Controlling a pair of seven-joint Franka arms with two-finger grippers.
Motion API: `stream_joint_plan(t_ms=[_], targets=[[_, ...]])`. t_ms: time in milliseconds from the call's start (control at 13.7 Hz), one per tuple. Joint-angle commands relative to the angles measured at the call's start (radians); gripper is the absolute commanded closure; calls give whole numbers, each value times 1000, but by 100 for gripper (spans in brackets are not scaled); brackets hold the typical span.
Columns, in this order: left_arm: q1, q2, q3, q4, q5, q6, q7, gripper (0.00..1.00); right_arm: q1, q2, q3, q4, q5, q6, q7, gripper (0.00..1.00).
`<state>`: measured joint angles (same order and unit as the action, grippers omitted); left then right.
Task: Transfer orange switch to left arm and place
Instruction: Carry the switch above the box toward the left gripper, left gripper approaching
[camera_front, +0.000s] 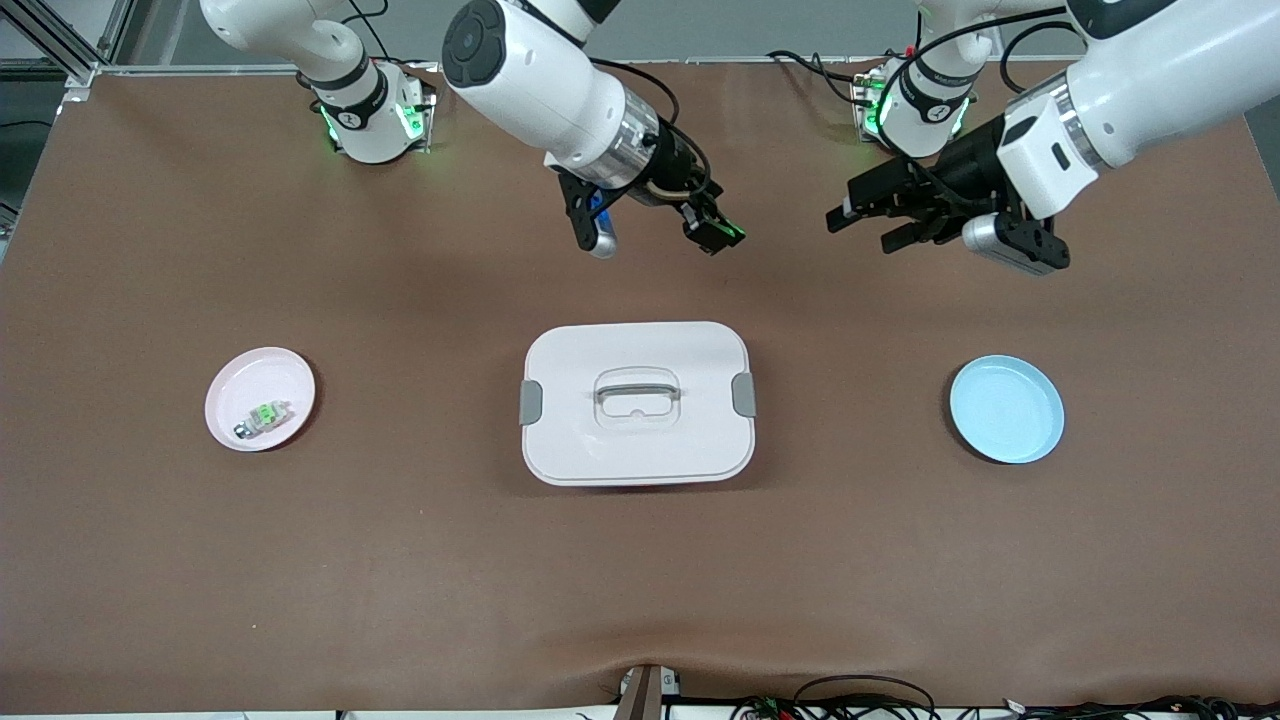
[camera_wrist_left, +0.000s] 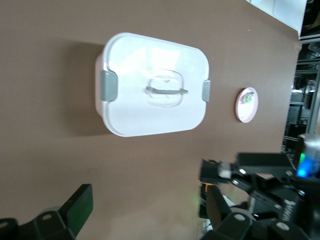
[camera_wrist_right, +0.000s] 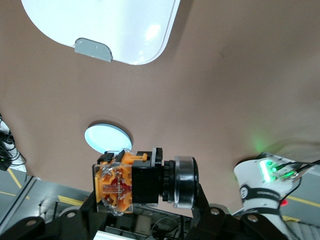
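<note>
Over the brown table (camera_front: 400, 560), above bare cloth by the box (camera_front: 637, 402) — right gripper (camera_front: 712, 232) clamps the orange switch (camera_wrist_right: 131, 181), left gripper (camera_front: 872, 222) spread wide.

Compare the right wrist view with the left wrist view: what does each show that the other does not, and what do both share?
Only the right wrist view shows the blue plate. Only the left wrist view shows the pink plate with a small part on it, the box's handle, and the open left pincer. Both show the orange switch clamped in the right pincer, the white box and the brown table.
</note>
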<state>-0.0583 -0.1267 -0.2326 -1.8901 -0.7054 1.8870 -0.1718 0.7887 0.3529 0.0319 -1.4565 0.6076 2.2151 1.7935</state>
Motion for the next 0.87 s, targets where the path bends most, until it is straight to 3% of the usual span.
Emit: stream_joint_plan(t_ms=[0, 291, 801], targets=[[6, -69, -25, -96, -80, 37, 21, 0, 14, 69, -10, 102, 21, 18, 59, 78], [5, -120, -56, -181, -150, 93, 23, 2, 20, 75, -12, 104, 44, 69, 92, 78], [5, -108, -97, -202, -236, 188, 21, 6, 21, 77, -12, 104, 44, 69, 92, 78]])
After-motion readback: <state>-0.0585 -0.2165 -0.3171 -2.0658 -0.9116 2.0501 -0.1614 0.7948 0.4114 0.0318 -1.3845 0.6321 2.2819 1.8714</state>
